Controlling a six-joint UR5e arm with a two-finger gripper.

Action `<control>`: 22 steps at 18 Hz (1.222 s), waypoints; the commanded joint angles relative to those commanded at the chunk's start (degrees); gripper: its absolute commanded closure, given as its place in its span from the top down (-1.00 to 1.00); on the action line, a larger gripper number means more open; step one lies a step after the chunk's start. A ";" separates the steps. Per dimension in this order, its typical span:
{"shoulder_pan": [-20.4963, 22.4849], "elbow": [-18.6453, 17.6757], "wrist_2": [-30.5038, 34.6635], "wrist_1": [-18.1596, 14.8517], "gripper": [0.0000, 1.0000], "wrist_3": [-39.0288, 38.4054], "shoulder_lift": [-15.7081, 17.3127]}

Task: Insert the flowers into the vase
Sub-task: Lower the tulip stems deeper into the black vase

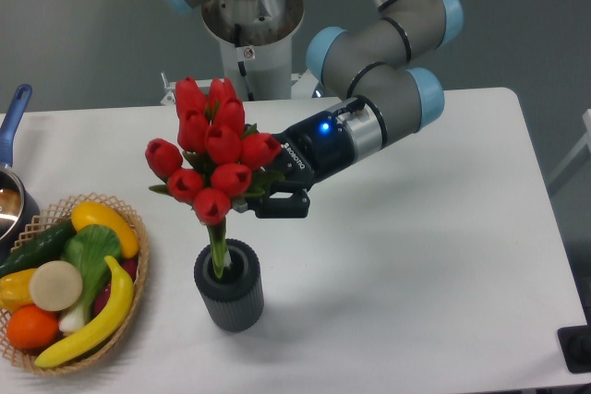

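The flowers (212, 149), a bunch of red tulip buds with green leaves, are held tilted to the left over the vase (229, 288). Their green stems (218, 251) hang above the vase's round mouth. The vase is a short dark grey ribbed cylinder standing upright on the white table. My gripper (273, 197) comes in from the right, level with the lower buds, and is shut on the bunch just under the blooms. The buds and leaves partly hide its fingers.
A wicker basket (129, 269) of fruit and vegetables sits just left of the vase. A pot with a blue handle (15, 108) is at the far left edge. The robot base column (249, 43) stands behind. A dark object (577, 350) lies at the table's front right corner.
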 joint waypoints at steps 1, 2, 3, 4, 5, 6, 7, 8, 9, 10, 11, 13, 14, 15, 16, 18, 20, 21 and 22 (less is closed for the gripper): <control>0.00 0.00 0.09 0.00 -0.46 0.09 -0.09; 0.00 0.00 0.09 0.00 -0.46 0.09 -0.26; 0.00 0.00 0.17 0.00 -0.46 0.17 -0.61; 0.00 0.00 0.17 0.00 -0.46 0.26 -0.79; 0.00 0.00 0.17 0.00 -0.46 0.26 -0.97; 0.00 -0.17 0.26 0.00 -0.46 0.26 -1.14; 0.00 -0.44 0.26 0.00 -0.46 0.26 -1.40; 0.00 -0.53 0.26 0.00 -0.46 0.26 -1.58; 0.00 -0.79 0.26 0.00 -0.45 0.26 -1.84; 0.00 -1.05 0.26 0.00 -0.45 0.35 -2.02; 0.00 -1.75 0.44 0.09 -0.45 0.53 -2.20; 0.00 -2.63 0.44 0.18 -0.45 1.23 -2.29; 0.00 -2.99 0.53 0.18 -0.45 1.67 -2.29; 0.00 -3.34 0.53 0.18 -0.45 2.10 -2.55; 0.00 -3.43 0.53 0.18 -0.45 2.81 -2.90; 0.00 -3.43 0.53 0.18 -0.45 3.95 -3.86; 0.00 -3.43 0.53 0.18 -0.45 5.27 -4.74; 0.00 -3.34 0.53 0.18 -0.45 5.62 -5.18; 0.00 -3.25 0.53 0.18 -0.45 5.62 -5.62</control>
